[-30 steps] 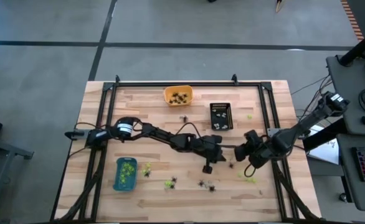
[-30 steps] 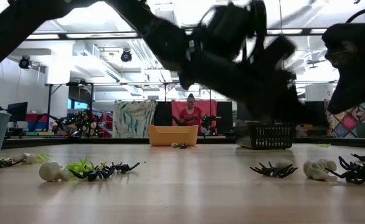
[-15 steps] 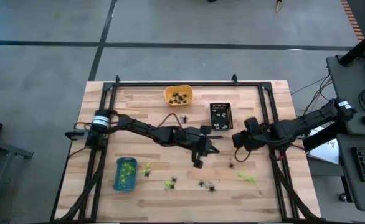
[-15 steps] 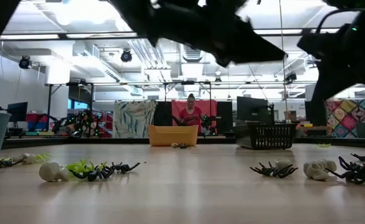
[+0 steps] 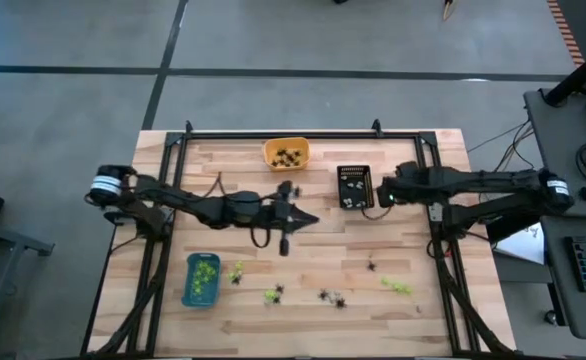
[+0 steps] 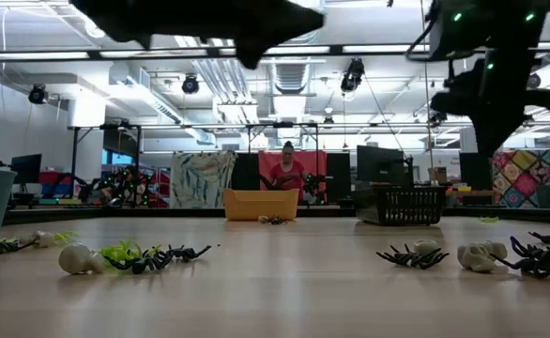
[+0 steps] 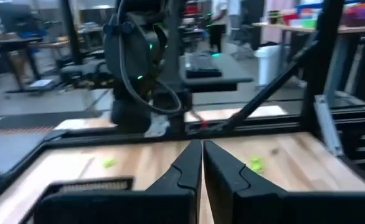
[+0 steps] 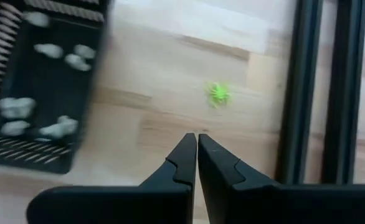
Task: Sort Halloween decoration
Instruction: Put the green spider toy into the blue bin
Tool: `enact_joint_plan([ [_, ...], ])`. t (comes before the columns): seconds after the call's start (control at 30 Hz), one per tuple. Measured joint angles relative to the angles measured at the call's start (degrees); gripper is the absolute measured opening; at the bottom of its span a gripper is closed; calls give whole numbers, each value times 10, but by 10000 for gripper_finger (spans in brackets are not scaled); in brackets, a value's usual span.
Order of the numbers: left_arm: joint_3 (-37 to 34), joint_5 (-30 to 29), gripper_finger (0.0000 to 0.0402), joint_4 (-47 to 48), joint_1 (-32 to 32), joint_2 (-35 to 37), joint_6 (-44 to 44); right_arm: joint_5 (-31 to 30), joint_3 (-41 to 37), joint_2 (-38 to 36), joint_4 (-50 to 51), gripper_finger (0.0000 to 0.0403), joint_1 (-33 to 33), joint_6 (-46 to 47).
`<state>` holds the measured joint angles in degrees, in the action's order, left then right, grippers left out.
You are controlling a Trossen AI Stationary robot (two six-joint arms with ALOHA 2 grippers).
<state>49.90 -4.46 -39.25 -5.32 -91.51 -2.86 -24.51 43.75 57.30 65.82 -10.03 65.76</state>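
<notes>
Lime-green plastic trinket (image 8: 218, 94) just ahead of right gripper (image 8: 197, 144), fingers pressed together, empty, beside black slatted tray (image 8: 27, 149); left gripper (image 7: 202, 155) likewise closed, empty; risk: closed fingers skid trinket away.

A wooden table (image 5: 303, 300) fills the frame's centre, edged by a black metal frame (image 5: 273, 134). An orange tray (image 5: 286, 153) sits at upper centre, a black tray (image 5: 354, 186) right of it, a blue tray (image 5: 201, 279) at lower left.
</notes>
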Motion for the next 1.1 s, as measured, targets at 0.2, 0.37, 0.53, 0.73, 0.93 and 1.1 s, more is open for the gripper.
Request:
enact_joint_plan([
  [0.2, -74, -42, 0, -18, 1, 78, -5, 55, 0, 48, -12, 9, -119, -89],
  [0.37, -116, -70, 0, -17, 1, 144, -44, 113, 0, 87, -42, 9, -210, -181],
  [0.53, -148, -71, 0, -16, 3, 213, -126, 164, 2, 114, -97, 9, -281, -248],
  [0.73, -176, -72, 0, 12, 4, 283, -209, 171, 12, 137, -100, 26, -322, -303],
  [0.93, -191, -72, 0, 18, 3, 329, -174, 172, 21, 155, -100, 83, -353, -348],
  [1.1, -189, -70, 0, 19, 2, 345, -137, 173, 21, 177, -113, 122, -377, -364],
])
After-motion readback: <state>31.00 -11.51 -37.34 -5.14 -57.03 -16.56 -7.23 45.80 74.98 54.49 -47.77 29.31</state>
